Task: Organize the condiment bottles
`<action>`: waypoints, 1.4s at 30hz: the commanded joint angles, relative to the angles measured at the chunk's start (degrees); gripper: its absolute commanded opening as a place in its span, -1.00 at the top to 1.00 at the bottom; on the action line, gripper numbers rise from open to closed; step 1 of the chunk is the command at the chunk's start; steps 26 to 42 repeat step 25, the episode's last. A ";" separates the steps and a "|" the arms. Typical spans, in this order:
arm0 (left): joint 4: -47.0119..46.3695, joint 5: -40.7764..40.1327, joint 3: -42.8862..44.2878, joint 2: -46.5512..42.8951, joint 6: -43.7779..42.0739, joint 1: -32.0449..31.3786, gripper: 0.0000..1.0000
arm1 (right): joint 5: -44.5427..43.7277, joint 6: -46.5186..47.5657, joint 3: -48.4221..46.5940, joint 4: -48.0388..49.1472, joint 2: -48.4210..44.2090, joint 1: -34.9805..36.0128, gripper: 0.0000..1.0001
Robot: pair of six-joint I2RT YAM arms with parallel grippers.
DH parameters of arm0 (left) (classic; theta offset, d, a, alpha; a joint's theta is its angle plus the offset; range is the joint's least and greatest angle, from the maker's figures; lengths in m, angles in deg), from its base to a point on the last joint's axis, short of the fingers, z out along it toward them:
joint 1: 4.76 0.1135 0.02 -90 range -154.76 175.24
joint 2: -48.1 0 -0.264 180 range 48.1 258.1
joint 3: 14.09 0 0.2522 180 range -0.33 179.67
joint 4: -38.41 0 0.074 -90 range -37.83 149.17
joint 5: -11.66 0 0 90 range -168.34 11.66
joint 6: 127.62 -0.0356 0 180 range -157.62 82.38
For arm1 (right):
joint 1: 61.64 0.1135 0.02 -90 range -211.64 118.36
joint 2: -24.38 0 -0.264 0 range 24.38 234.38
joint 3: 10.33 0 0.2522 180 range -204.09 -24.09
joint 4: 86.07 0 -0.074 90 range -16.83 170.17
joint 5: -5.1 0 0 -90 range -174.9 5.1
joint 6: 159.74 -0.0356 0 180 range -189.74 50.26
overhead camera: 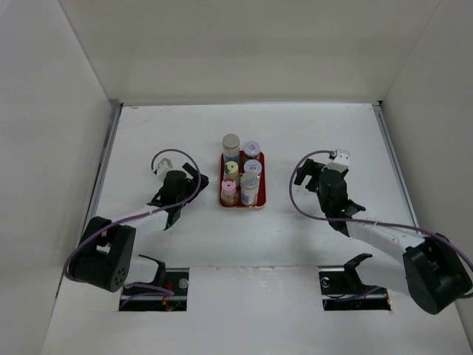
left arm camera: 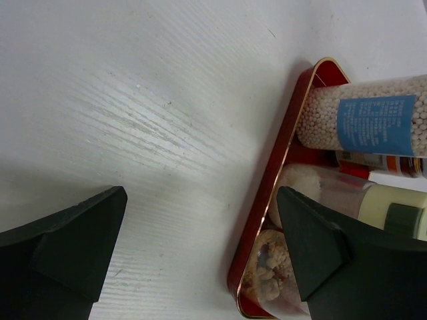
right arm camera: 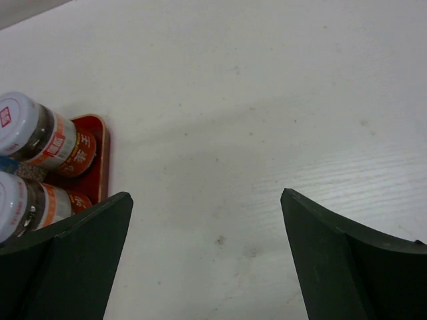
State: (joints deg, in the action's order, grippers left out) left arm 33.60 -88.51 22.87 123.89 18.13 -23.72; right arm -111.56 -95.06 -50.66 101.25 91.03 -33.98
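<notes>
Six condiment bottles stand in two rows on a red tray [overhead camera: 260,181] at the table's middle: a grey-capped one [overhead camera: 231,142], a lavender-capped one [overhead camera: 252,148], then pale-yellow [overhead camera: 231,168], bluish [overhead camera: 253,167], pink [overhead camera: 230,186] and grey [overhead camera: 250,180] caps. My left gripper [overhead camera: 183,198] hangs just left of the tray, open and empty. In the left wrist view the left gripper [left arm camera: 201,193] has bare table between its fingers, and its right finger overlaps the tray rim [left arm camera: 280,160] and the pale-yellow-capped bottle. My right gripper [overhead camera: 330,194] [right arm camera: 207,193] is open and empty to the right of the tray.
White walls enclose the table on the left, back and right. In the right wrist view, two orange-labelled bottles [right arm camera: 53,137] and the tray corner [right arm camera: 100,143] lie beyond the left finger. Both arm bases sit at the near edge.
</notes>
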 commanded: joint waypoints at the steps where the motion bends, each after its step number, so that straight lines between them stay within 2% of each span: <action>1: -0.42 -0.28 -1.23 -2.31 -0.11 0.99 -1.00 | -0.95 -1.74 2.74 9.33 -3.02 -1.51 -1.00; 2: -0.68 -0.46 -1.23 -2.31 -0.20 0.99 -1.00 | -0.16 -2.18 3.10 9.50 -2.76 -1.69 -0.87; 3: -0.77 -0.55 -1.23 -2.23 -0.20 0.99 -1.00 | 0.28 -2.28 3.27 9.94 -1.97 -1.69 -0.65; 4: -0.77 -0.29 -1.23 -2.05 -0.29 1.08 -1.00 | 0.29 -2.28 3.28 10.64 -1.01 -1.60 -0.30; 6: -0.77 0.07 -1.58 -2.40 -0.29 2.04 -1.00 | 0.64 -1.93 4.06 13.36 1.01 -1.69 0.22; 8: -1.20 -0.02 -2.02 -2.93 -0.29 2.57 -1.00 | 0.90 -1.84 5.47 16.96 2.77 -2.39 0.50; 10: -2.17 -0.20 -2.28 -3.02 -0.29 2.48 -1.00 | 1.95 -2.45 6.44 19.69 4.79 -3.09 0.62; 15: -3.67 0.60 -2.81 -3.19 -0.29 2.31 -1.00 | 4.59 -2.63 4.16 18.39 8.40 -3.45 0.62; 21: -4.20 2.26 -1.76 -1.52 -0.55 1.34 -1.00 | 6.00 -2.54 3.10 18.03 10.07 -3.36 0.42; 23: -4.37 1.83 -1.41 -1.52 -0.90 0.38 -1.00 | 5.74 -2.71 3.36 18.20 9.82 -3.36 0.25; 25: -4.72 1.91 -1.49 -1.35 -1.25 -0.06 -1.00 | 5.56 -2.89 4.24 18.99 9.03 -3.36 -0.05; 42: -4.72 1.91 -1.49 -1.35 -1.25 -0.06 -1.00 | 5.56 -2.89 4.24 18.99 9.03 -3.36 -0.05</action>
